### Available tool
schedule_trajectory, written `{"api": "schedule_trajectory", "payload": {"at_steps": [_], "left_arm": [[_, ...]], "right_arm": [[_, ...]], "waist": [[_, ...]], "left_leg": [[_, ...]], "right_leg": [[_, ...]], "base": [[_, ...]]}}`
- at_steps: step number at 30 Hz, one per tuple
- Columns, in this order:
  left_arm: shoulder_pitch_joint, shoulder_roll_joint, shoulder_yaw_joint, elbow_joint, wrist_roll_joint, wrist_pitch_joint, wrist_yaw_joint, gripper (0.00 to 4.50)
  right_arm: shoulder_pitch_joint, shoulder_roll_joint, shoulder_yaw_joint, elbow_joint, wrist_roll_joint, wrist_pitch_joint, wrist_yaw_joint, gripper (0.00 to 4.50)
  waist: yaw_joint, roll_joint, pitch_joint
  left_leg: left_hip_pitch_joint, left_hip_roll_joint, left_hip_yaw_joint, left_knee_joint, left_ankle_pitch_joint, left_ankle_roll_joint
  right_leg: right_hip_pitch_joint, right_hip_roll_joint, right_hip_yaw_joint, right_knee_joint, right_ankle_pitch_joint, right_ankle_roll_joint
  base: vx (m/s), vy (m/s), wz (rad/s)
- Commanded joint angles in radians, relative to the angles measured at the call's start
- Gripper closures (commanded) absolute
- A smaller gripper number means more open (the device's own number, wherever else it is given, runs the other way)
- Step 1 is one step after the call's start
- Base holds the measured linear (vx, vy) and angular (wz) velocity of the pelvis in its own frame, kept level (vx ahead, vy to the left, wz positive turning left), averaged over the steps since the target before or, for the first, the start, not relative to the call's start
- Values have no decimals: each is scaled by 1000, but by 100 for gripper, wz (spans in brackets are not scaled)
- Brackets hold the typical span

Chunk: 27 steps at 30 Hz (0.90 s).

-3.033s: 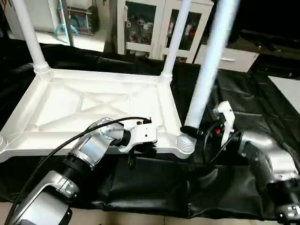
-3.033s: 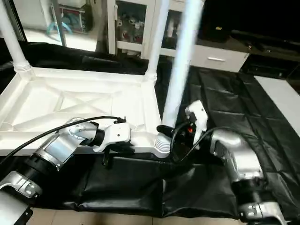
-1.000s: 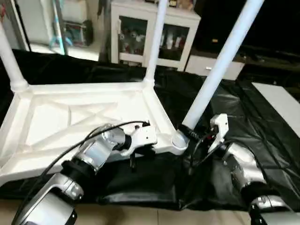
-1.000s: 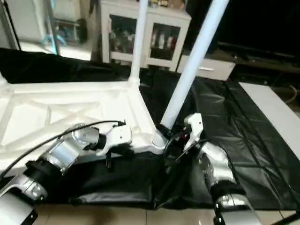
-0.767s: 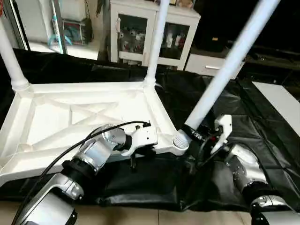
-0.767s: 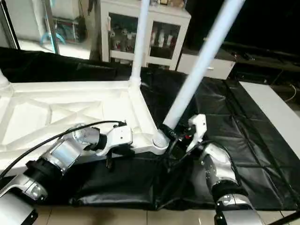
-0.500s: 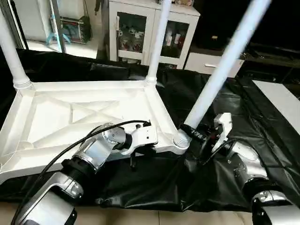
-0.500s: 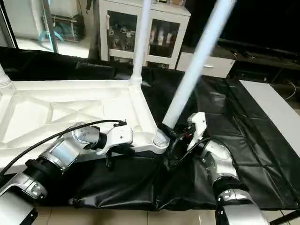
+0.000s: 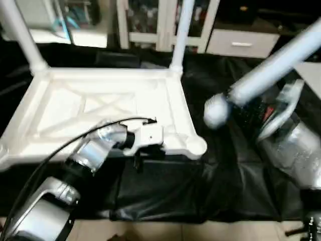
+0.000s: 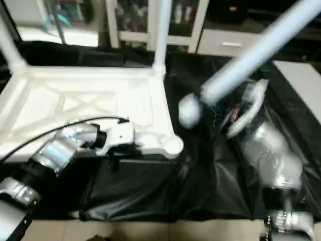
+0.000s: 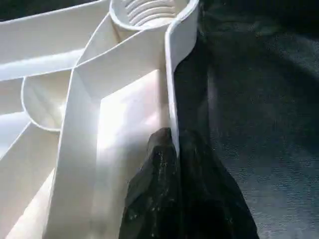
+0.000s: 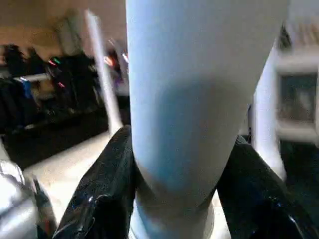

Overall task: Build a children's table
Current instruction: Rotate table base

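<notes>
Tabletop: the white tabletop (image 9: 108, 108) lies upside down on a black sheet (image 9: 235, 165), with its X-shaped ribs facing up.

Standing legs: two white legs stand up in the far corners, one on the left (image 9: 20, 32) and one on the right (image 9: 181, 30).

Near right corner: the round socket (image 9: 196, 146) there has no leg in it. In the left wrist view you can see the ridges inside the socket (image 11: 149, 10).

Loose leg: the third leg (image 10: 251, 50) is tilted over to the right. Its rounded end (image 10: 189, 110) hangs in the air, just beside the open socket and not touching it.

Right gripper (image 12: 184, 194): its jaws are pinching the loose leg near its lower end, one black finger (image 12: 102, 189) on each side of the tube.

Left gripper (image 11: 174, 164): its jaws are pressed together on the thin near edge wall of the tabletop, a little to the left of the open socket.

Behind: a white cabinet (image 9: 150, 22) with glass doors stands past the sheet.
</notes>
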Motion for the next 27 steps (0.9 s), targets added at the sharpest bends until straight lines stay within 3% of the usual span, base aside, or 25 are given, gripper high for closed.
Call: {"api": "schedule_trajectory", "payload": {"at_steps": [1, 3, 7, 9, 10, 11, 15, 16, 17, 19, 20, 21, 23, 24, 26, 27], "left_arm": [[0, -8, -29, -30, 6, -25, -12, 450], [3, -7, -24, -40, 3, -25, -11, 450], [13, -8, -10, -63, -3, -28, -13, 450], [17, -9, -3, -70, -2, -29, 0, 450], [21, -11, 11, -81, 3, -32, 37, 450], [23, -13, 24, -90, -11, -17, 39, 420], [35, 1, 70, -159, -70, 47, 23, 387], [38, 4, 75, -171, -79, 55, 16, 378], [45, 20, 109, -224, -121, 83, -3, 368], [48, 24, 123, -242, -138, 94, -8, 355], [50, 28, 152, -266, -166, 107, -4, 348], [47, 19, 217, -301, -246, 159, 3, 337], [46, 15, 246, -317, -280, 183, 7, 325], [19, -20, 343, -316, -352, 228, 87, 313], [-33, -96, 449, -247, -369, 226, 282, 295], [-30, -151, 473, -233, -368, 228, 380, 295]], "right_arm": [[-16, -9, -4, -18, -1, 40, 4, 266], [-22, -22, -7, -82, 20, 88, -37, 266], [-20, -35, -16, -199, 60, 183, -176, 266], [-24, -35, -12, -203, 34, 195, -201, 266], [-37, -39, 9, -191, -44, 199, -236, 266], [-43, -31, 15, -183, -66, 198, -252, 266], [-41, 10, 20, -176, -73, 205, -282, 266], [-39, 12, 22, -180, -72, 209, -288, 266], [-28, 12, 47, -197, -65, 235, -307, 266], [-26, 11, 55, -204, -63, 246, -313, 266], [-27, 11, 65, -207, -68, 270, -303, 266], [-29, 3, 86, -206, -82, 290, -282, 266], [-30, 1, 94, -206, -90, 298, -272, 266], [-37, -12, 141, -190, -148, 289, -248, 266], [-44, -6, 200, -148, -226, 239, -242, 266], [-48, 25, 194, -135, -231, 222, -285, 266]], "waist": [[-2, -2, -64], [2, -1, -65], [7, -7, -69], [7, -5, -68], [6, -3, -69], [4, -7, -67], [6, -1, -72], [6, -2, -69], [6, 5, -67], [5, 4, -66], [3, 7, -65], [3, 5, -65], [3, 8, -62], [3, 35, -63], [1, 24, -60], [5, 52, -58]], "left_leg": [[32, 26, 2, -38, 44, 112], [35, 27, 3, -33, 67, 114], [34, 21, 1, -23, 180, 127], [32, 20, 3, -23, 152, 119], [31, 21, 3, -23, 134, 108], [29, 18, 5, -23, 126, 94], [23, 16, 5, -18, 121, 75], [25, 16, 6, -19, 93, 70], [25, 18, 5, -22, 73, 62], [27, 18, 6, -23, 49, 50], [27, 17, 6, -24, 30, 39], [27, 17, 7, -24, 19, 35], [26, 18, 7, -26, -11, 18], [30, 17, 5, -25, -46, -5], [27, 15, 6, -24, -89, -30], [28, 15, 2, -26, -126, -44]], "right_leg": [[42, -41, 32, -36, 398, -259], [40, -42, 34, -32, 397, -273], [45, -37, 35, -21, 492, -257], [44, -39, 36, -22, 468, -258], [44, -39, 36, -22, 448, -257], [45, -38, 36, -23, 433, -254], [43, -37, 40, -14, 464, -256], [41, -36, 40, -15, 439, -262], [41, -36, 40, -17, 407, -261], [39, -34, 41, -20, 367, -260], [38, -33, 42, -22, 340, -257], [38, -34, 43, -23, 326, -257], [35, -35, 43, -25, 288, -262], [30, -34, 43, -23, 266, -261], [35, -33, 43, -31, 247, -269], [32, -38, 43, -36, 214, -264]], "base": [[0, 0, 0], [0, 0, 0], [0, 0, 0], [0, 0, 0], [0, 0, 0], [0, 0, 0], [0, 0, 0], [0, 0, 0], [0, 0, 0], [0, 0, 0], [0, 0, 0], [0, 0, 0], [0, 0, 0], [0, 0, 0], [0, 0, 0], [-56, 10, 0]]}}
